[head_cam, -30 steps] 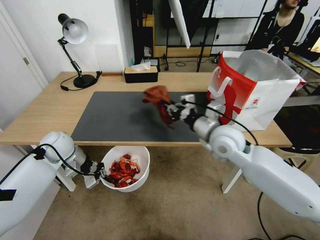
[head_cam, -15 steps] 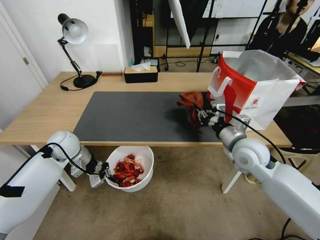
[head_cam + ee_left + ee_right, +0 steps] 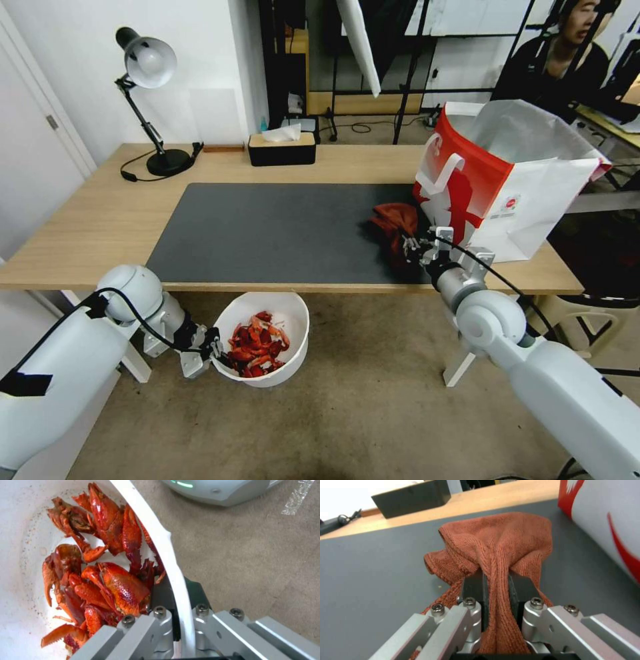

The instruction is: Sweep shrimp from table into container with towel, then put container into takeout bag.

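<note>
Rust-brown towel (image 3: 493, 555) is pinched between your right gripper (image 3: 495, 586) fingers, now lowered onto the grey mat (image 3: 267, 227) just beside the takeout bag (image 3: 507, 180); a second ago it hung mid-desk. Sweeping looks finished. Your left gripper (image 3: 176, 630) clamps the container (image 3: 263, 337) rim below the desk (image 3: 100, 220) edge, shrimp (image 3: 106, 580) inside, slightly nearer the bag.

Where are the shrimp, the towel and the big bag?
shrimp (image 3: 116, 590), left wrist view, on a red shell in the heap.
towel (image 3: 500, 537), right wrist view, on its bunched top.
takeout bag (image 3: 467, 180), head view, on its red side.
</note>
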Robot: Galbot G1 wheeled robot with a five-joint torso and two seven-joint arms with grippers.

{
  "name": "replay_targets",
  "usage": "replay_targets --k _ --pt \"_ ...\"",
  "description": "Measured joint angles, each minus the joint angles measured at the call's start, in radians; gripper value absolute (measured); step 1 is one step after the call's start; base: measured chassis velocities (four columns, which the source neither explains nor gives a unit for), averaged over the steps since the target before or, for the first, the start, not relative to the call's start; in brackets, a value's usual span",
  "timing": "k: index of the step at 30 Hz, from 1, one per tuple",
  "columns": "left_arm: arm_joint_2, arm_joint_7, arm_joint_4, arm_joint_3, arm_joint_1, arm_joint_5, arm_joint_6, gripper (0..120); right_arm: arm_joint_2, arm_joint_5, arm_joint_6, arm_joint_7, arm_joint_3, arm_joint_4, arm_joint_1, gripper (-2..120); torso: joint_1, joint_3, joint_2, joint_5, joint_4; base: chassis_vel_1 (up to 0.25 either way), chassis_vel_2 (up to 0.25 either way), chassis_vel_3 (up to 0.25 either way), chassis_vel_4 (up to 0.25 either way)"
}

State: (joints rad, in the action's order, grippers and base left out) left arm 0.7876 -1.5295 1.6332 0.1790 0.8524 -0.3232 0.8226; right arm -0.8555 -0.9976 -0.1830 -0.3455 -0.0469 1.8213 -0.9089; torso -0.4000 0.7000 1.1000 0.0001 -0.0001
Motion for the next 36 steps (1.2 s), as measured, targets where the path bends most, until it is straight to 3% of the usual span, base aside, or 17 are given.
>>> replay_targets --k 5,7,21,28,36 --pt "-0.002 0.000 0.010 -0.001 0.013 0.001 0.000 0 -0.026 0.017 0.000 -0.006 0.018 -0.029 0.017 11 0.000 0.000 0.000 -0.0001 0.0002 0.000 0.000 0.000 0.000" --pt "-0.003 0.000 0.013 0.002 0.021 0.004 0.000 0 -0.034 0.033 0.004 -0.015 0.027 -0.037 0.021 22 0.000 0.000 0.000 -0.0001 0.0000 0.000 0.000 0.000 0.000" --pt "-0.011 0.000 0.029 0.011 0.041 0.013 0.000 0 -0.034 0.056 0.015 -0.060 0.010 0.031 0.001 68 0.000 0.000 0.000 -0.0001 0.0002 0.000 0.000 0.000 0.000" --pt "-0.011 0.000 0.049 0.021 0.059 0.013 0.000 0 -0.016 0.137 0.046 -0.052 -0.065 0.165 -0.104 96 0.000 0.000 0.000 0.0000 0.0000 0.000 0.000 0.000 0.000" --pt "-0.014 0.000 0.080 0.041 0.087 0.014 0.000 0 -0.022 0.297 0.142 0.046 -0.199 0.273 -0.308 100 0.000 0.000 0.000 0.0000 0.0001 0.000 0.000 0.000 0.000"
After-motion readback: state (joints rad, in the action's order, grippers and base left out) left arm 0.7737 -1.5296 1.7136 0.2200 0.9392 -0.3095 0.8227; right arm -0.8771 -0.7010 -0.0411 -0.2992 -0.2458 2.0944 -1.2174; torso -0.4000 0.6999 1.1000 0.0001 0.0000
